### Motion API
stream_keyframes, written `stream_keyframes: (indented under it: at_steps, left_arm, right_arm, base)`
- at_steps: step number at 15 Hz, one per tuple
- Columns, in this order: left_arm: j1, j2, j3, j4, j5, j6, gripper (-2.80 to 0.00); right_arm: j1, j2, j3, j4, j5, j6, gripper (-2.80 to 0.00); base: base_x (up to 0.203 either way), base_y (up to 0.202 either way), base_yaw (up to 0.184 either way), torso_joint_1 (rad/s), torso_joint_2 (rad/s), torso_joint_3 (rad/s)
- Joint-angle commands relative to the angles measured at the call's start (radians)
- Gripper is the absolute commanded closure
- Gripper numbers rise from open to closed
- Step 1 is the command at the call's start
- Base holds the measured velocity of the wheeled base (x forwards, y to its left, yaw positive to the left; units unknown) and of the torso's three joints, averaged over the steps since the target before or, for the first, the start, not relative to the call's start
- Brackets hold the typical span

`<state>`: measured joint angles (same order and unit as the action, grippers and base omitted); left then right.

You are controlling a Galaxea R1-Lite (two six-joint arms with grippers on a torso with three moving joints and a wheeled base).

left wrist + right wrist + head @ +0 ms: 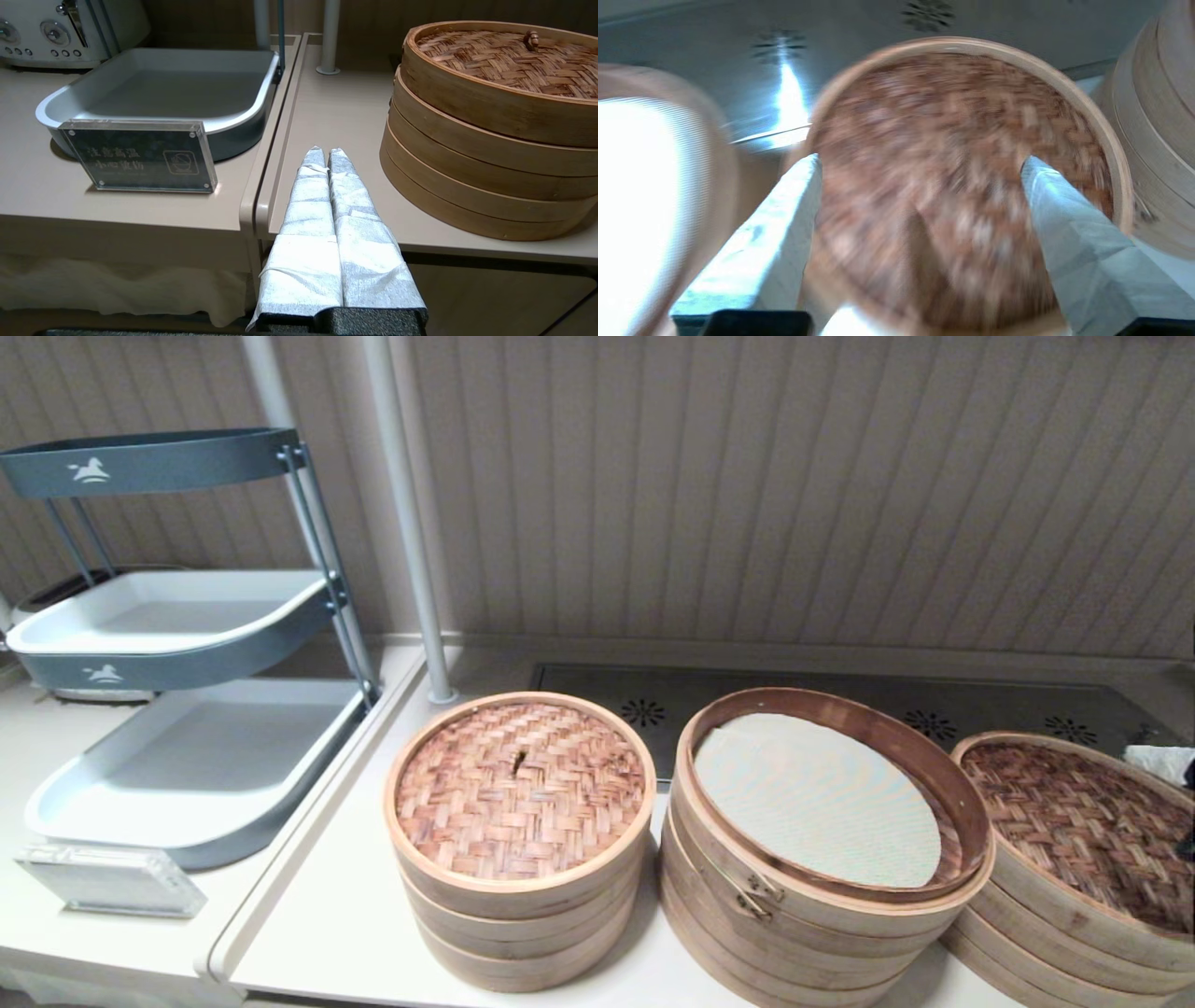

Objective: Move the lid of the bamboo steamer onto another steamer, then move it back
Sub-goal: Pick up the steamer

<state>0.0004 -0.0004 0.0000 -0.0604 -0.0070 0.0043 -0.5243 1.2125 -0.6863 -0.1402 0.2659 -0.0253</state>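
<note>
The bamboo steamer lid [1074,821], with its reddish-brown woven top and pale rim, lies on the wide, low steamer [1036,933] at the right. In the right wrist view my right gripper [920,161] is open just above the lid [962,154], one wrapped finger [784,233] on each side of the weave and nothing between them. The tall wide stack with a metal clasp [756,893] stands uncovered in the middle, showing its white liner [822,803]. My left gripper [322,151] is shut and empty over the counter's front edge.
A narrower three-tier stack [518,896] with its own small woven lid stands left of the open one. Further left are a grey tiered tray rack [187,737] and an acrylic sign [140,156]. Another bamboo stack [1162,130] stands close beside the lid.
</note>
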Motion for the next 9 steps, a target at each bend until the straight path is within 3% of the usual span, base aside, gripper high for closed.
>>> stream_keyframes:
  at_steps: [1, 2, 6, 9]
  left_arm:
    - [0.001, -0.001, 0.025, -0.001, -0.001, 0.0, 0.0]
    - [0.0, -0.001, 0.025, -0.001, -0.001, 0.0, 0.0]
    - [0.0, -0.001, 0.025, 0.001, -0.001, 0.0, 0.0]
    - [0.0, -0.001, 0.025, -0.001, -0.001, 0.0, 0.0]
  right_arm:
    - [0.01, -0.273, -0.063, 0.227, 0.023, -0.002, -2.8]
    - [0.021, -0.35, -0.1, 0.325, 0.032, -0.004, 0.0]
    - [0.136, -0.56, -0.258, 0.785, 0.044, -0.065, 0.0]
    - [0.236, -0.717, -0.247, 0.931, 0.044, -0.079, 0.0]
  base:
    - [0.0, 0.0, 0.0, 0.0, 0.0, 0.0]
    - [0.0, 0.0, 0.0, 0.0, 0.0, 0.0]
    - [0.0, 0.0, 0.0, 0.0, 0.0, 0.0]
    - [0.0, 0.0, 0.0, 0.0, 0.0, 0.0]
